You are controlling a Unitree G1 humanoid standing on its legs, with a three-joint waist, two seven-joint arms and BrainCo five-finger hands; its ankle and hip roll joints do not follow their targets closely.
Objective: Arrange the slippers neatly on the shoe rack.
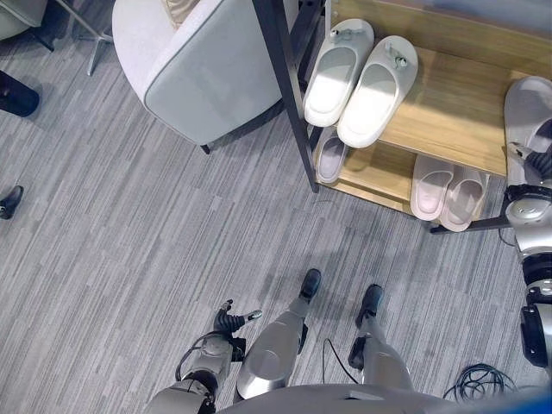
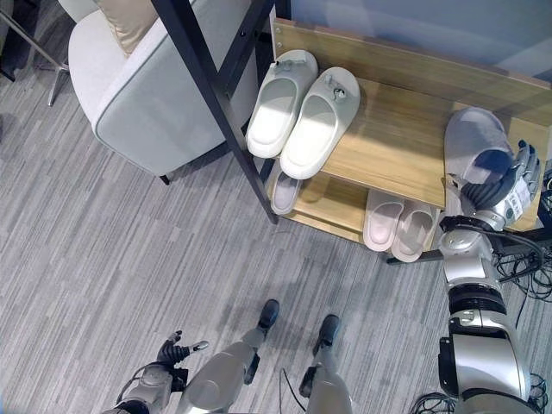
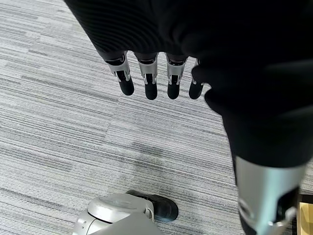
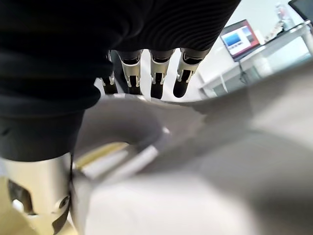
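The left hand (image 1: 231, 323) is hanging low over the floor, fingers relaxed, holding nothing. On the shoe rack (image 2: 405, 142) a white pair (image 2: 302, 116) is lying heels outward. The right hand (image 2: 500, 185) is resting on the grey slipper (image 2: 473, 142), not yet gripping its heel end; the right wrist view is showing fingers (image 4: 155, 78) over its edge.

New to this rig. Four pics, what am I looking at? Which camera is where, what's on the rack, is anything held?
It is a two-legged humanoid robot. Two pictures come from its head camera looking down; the other two from cameras on each wrist. The wooden shoe rack holds a white slipper pair on the upper shelf and a pinkish pair below. The right hand is reaching for, but not yet gripping, a grey slipper at the upper shelf's right end. The left hand hangs open over the carpet. A grey armchair stands beside the rack.
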